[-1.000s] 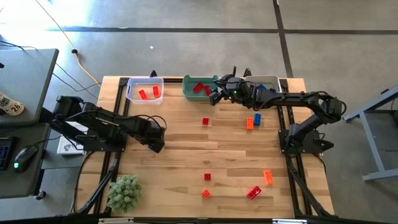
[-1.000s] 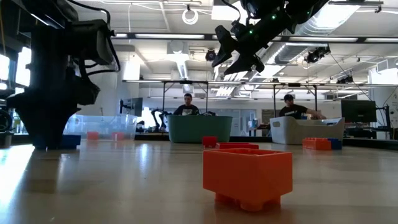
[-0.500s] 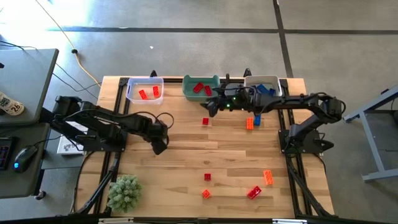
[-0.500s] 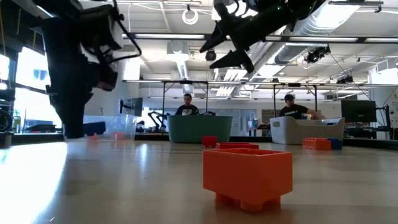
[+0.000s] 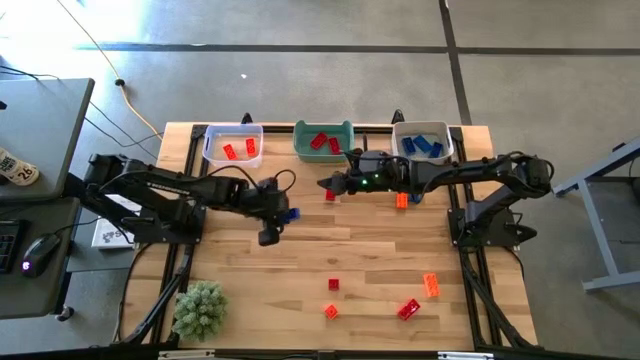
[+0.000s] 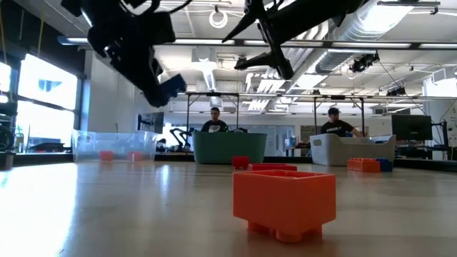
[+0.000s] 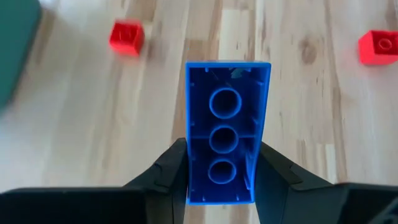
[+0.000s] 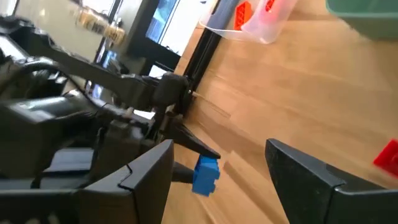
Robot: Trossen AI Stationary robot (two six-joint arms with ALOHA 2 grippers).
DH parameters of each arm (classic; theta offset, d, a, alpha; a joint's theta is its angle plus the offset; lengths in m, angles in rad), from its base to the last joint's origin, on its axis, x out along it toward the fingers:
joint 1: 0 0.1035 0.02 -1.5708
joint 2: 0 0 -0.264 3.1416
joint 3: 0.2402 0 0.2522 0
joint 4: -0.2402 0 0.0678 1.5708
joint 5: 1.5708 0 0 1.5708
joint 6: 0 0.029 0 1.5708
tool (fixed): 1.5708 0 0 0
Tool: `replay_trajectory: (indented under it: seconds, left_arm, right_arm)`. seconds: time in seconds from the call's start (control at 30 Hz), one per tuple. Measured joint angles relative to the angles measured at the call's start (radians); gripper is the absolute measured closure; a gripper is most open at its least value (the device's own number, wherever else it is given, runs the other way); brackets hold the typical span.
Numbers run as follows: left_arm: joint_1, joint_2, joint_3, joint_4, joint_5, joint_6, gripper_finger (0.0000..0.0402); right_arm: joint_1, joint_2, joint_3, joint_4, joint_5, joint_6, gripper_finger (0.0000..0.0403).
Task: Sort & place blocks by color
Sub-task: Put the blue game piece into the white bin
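Note:
My left gripper (image 5: 281,214) is shut on a blue rectangular brick (image 7: 227,149), above the table's middle left. My right gripper (image 5: 326,185) is open and empty, high above and beside a small red cube (image 5: 330,195) that rests on the table. In the right wrist view its fingers (image 8: 144,179) stand wide apart, with the blue brick (image 8: 205,175) farther off. An orange brick (image 5: 402,199) and a blue brick (image 5: 413,194) lie under the right arm. Several red and orange bricks (image 5: 408,309) lie near the front edge. My left gripper pinches the blue brick's two long sides (image 7: 190,177) between its two fingers, near one end. The brick lies along the fingers and sticks out past their tips toward the table's right. Its hollow underside faces the wrist camera. It is lifted clear of the table.
Three bins stand at the far edge: a clear one (image 5: 232,143) with orange-red bricks, a green one (image 5: 322,140) with red bricks, a pale one (image 5: 422,141) with blue bricks. A fuzzy green plant (image 5: 198,308) sits at the front left. People sit in the room beyond the table.
My left gripper has risen and gone toward the table's right with the blue brick, which is now lifted clear of the table. My right gripper has gone from over the green bin toward the near-left, toward the red cube.

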Motion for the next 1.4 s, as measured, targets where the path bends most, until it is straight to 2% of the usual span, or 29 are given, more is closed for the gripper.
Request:
replay_trajectory:
  seconds: [0.23, 0.5, 0.73, 0.83, 0.97, 1.07, 1.27, 1.4]
  left_arm:
    - [0.017, 0.001, 0.069, 0.007, -0.024, 0.148, 0.0294]
    - [0.054, 0.008, 0.104, 0.007, -0.027, 0.212, 0.0294]
    - [0.107, 0.008, 0.210, 0.018, -0.028, 0.312, 0.0294]
    - [0.137, 0.008, 0.260, -0.007, -0.031, 0.347, 0.0294]
    - [0.172, 0.008, 0.313, -0.052, -0.045, 0.388, 0.0294]
    - [0.193, 0.008, 0.333, -0.091, -0.072, 0.412, 0.0294]
    - [0.223, 0.021, 0.334, -0.120, -0.079, 0.391, 0.0294]
    - [0.228, 0.050, 0.334, -0.133, -0.081, 0.376, 0.0294]
  right_arm:
    - [0.055, 0.000, 0.000, 0.000, 0.054, 0.132, 0.0160]
    - [0.116, 0.001, 0.000, 0.016, 0.141, 0.156, 0.0160]
    - [0.098, 0.001, 0.000, 0.124, 0.231, 0.033, 0.0160]
    - [0.058, 0.001, 0.000, 0.202, 0.222, -0.023, 0.0160]
    - [-0.007, 0.001, 0.000, 0.278, 0.142, -0.073, 0.0160]
    - [-0.040, 0.002, 0.041, 0.220, 0.110, -0.114, 0.0160]
    - [-0.054, 0.031, 0.197, -0.104, 0.119, -0.209, 0.0160]
    - [-0.046, 0.099, 0.274, -0.171, 0.122, -0.232, 0.0160]
